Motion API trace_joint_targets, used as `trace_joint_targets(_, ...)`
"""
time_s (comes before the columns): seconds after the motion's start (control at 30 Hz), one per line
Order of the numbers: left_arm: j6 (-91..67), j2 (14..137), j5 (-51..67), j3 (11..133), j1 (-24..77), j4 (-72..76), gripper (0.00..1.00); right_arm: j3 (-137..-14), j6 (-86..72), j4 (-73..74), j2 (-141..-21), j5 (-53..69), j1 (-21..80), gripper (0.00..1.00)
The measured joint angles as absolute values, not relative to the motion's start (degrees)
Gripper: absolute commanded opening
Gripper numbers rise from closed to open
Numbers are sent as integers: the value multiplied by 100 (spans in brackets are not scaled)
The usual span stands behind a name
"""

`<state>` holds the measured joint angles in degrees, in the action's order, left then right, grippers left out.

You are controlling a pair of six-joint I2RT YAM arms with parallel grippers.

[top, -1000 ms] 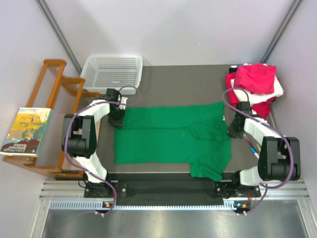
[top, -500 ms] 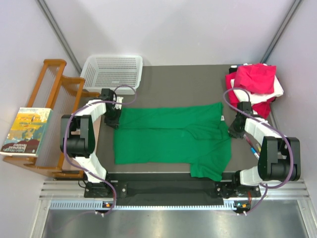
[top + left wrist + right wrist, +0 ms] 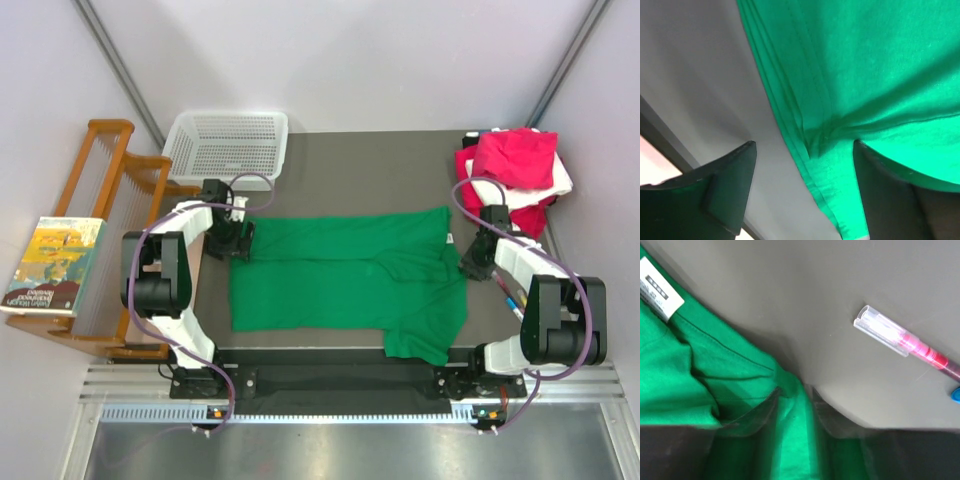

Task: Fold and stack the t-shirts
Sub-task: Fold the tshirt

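1. One bright green t-shirt (image 3: 340,270) lies spread flat on the dark table (image 3: 370,165). It runs left to right, hem at the left and collar at the right. Its far side looks doubled over toward the middle. One short sleeve sticks out at the near right corner.
2. It looks to be soft, light cotton, so it should hang limp, crease easily and slide across the table. Nothing about it seems fragile. The surest hold is probably at the corners or along the doubled edge, pinching every layer. Lifting both ends together should keep the next fold straight.
3. At the far left corner of the shirt is the left gripper (image 3: 232,238). Its jaws stand wide, one on each side of the stitched hem, and hold nothing.
4. Midway along the right edge, by the collar, is the right gripper (image 3: 478,255). A white label (image 3: 657,290) shows just beside it. The jaws stand narrowly apart with a ridge of green cloth between them. Whether they pinch that cloth or it lies loose cannot be told.
5. Three more shirts sit in an unfolded heap at the table's far right corner, well apart from the green one. A magenta-pink t-shirt (image 3: 515,155) is on top. A white t-shirt (image 3: 562,180) and a red t-shirt (image 3: 530,215) show beneath it.
6. A pink pen (image 3: 910,342) with a clear cap lies on the table near the shirt's right edge.
7. A white mesh basket (image 3: 225,145) stands at the far left corner.
8. Off the table's left side, a wooden rack (image 3: 110,200) carries a book (image 3: 55,265).
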<state>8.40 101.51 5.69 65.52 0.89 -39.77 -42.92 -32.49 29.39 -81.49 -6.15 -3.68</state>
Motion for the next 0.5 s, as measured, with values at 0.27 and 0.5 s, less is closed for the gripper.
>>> trace_joint_targets(0.27, 921, 9723, 777, 6766, 80, -4451, 91, -4320, -3197, 3030, -7988, -596, -397, 100)
trace_joint_targets(0.5, 1236, 8562, 1009, 6702, 558, -4956, 88, -4344, -3076, 3343, -6879, -274, -276, 100)
